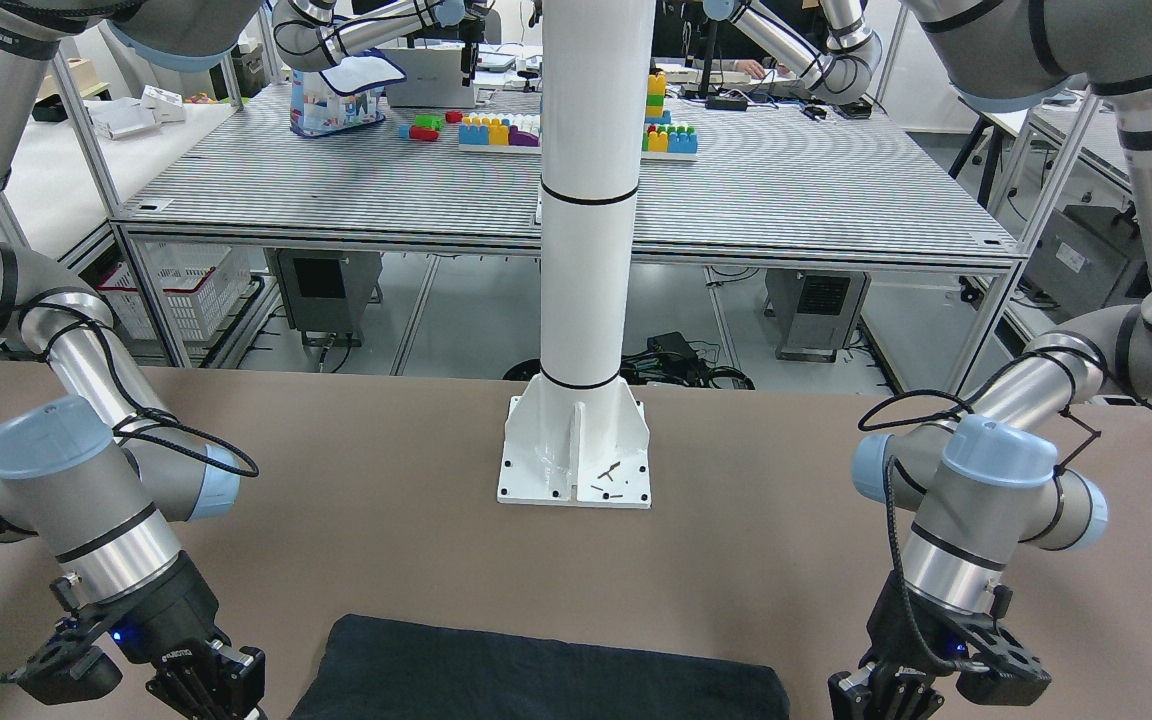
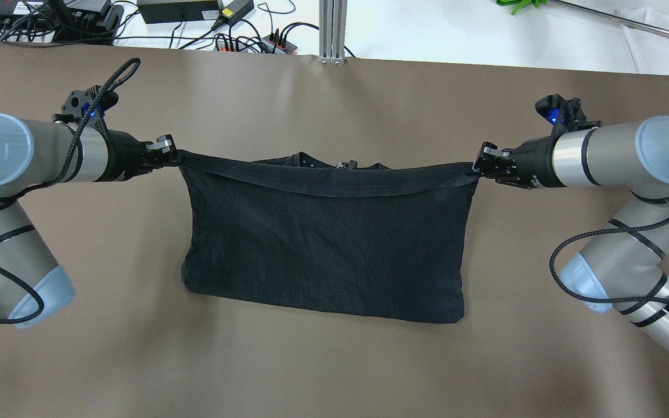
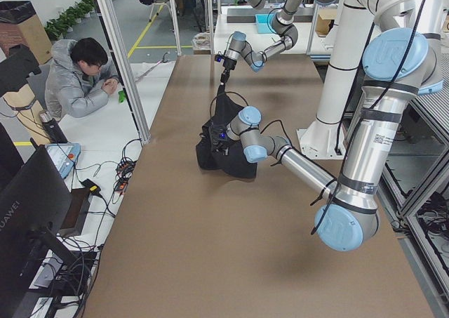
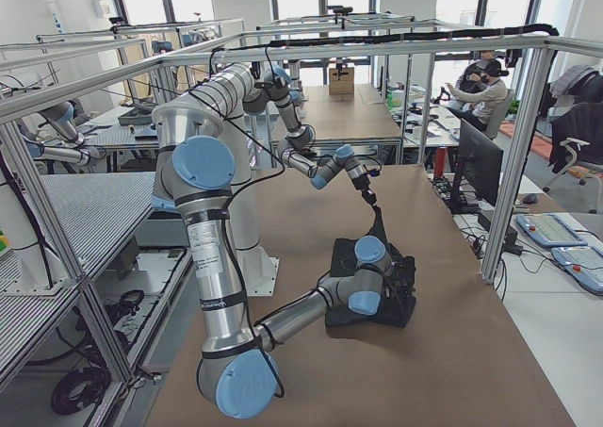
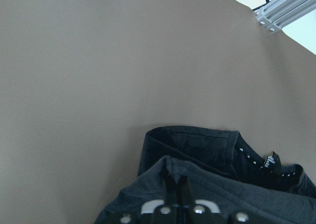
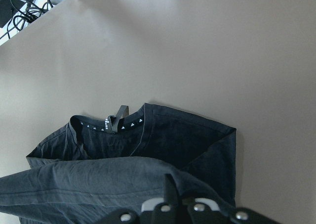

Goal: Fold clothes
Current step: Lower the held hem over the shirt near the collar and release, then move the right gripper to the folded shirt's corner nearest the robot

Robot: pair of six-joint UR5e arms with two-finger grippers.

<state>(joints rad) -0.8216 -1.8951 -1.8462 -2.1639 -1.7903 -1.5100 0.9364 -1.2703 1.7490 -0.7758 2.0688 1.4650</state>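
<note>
Black garment (image 2: 323, 249) sits mid-table (image 2: 334, 371). One long stitched hem (image 2: 334, 184) is lifted and stretched in a shallow sag between the two arms. The rest drapes down from it and rests on the tabletop.

Left gripper (image 2: 173, 155): fingers closed, pinching the hem's left corner. Right gripper (image 2: 477, 165): fingers closed, pinching the hem's right corner. Both wrist views show cloth clamped between the fingertips.

The neckline with its small label (image 6: 114, 124) lies flat on the table beneath the raised edge, on the far side from the robot.

Handling, as a judgement:
- It looks light, thin and limp. The fabric sags between the grips and creases easily, so it will not hold any shape by itself.
- The matte weave should not slip much in the fingers, and nothing here is fragile.
- The stitched hem is thicker than the body cloth and makes the firmest place to pinch. The corners are the sensible hold, since they keep the edge straight.
- Pulled too far apart, a corner may pop free. Brought too close, the middle droops and bunches.

From these angles I cannot tell whether each pinch takes one layer or both.
</note>
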